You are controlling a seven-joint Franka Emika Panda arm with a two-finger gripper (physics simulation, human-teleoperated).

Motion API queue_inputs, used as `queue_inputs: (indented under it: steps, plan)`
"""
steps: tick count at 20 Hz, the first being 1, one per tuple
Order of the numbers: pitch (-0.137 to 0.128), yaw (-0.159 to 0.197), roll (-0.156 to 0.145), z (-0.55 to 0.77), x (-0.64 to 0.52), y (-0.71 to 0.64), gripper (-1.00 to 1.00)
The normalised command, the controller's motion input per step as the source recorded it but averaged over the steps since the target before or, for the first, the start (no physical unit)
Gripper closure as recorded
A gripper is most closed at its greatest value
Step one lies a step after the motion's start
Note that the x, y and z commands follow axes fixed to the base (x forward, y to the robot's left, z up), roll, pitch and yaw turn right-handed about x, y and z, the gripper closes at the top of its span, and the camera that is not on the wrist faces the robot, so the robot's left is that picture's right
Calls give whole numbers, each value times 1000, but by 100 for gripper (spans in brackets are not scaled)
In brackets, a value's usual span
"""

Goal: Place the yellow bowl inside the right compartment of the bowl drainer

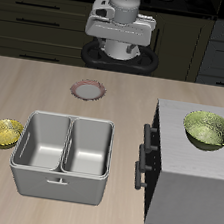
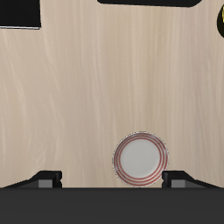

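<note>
Pale wood-grain table (image 1: pixel 115 104) carries all items. Large grey box cabinet (image 1: pixel 190 181) with black handles supports a greenish-yellow patterned bowl (image 1: pixel 208 131) on its top. Beside it stands the grey metal rectangular bowl drainer (image 1: pixel 65 158), two deep wells divided by a middle wall; both appear vacant, including the right compartment (image 1: pixel 44 143). A small round plate, red-rimmed (image 1: pixel 88 90), lies farther back, directly beneath the robot's hand (image 2: pixel 112 179), raised, fingers spread, holding nothing. The small shiny dimpled yellow bowl (image 1: pixel 4 133) sits just beside the drainer, untouched, judged awaiting pickup.
</note>
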Motion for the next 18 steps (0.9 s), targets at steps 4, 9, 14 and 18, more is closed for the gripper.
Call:
queue_inputs:
  steps: [4,9,14,18]
  plan:
    - [-16,3,-32,56,-5,-162,-100]
    - [-29,1,-55,99,40,-358,-100]
    - [-59,-18,-26,177,55,-429,-100]
    - [8,-33,-28,108,150,-468,-100]
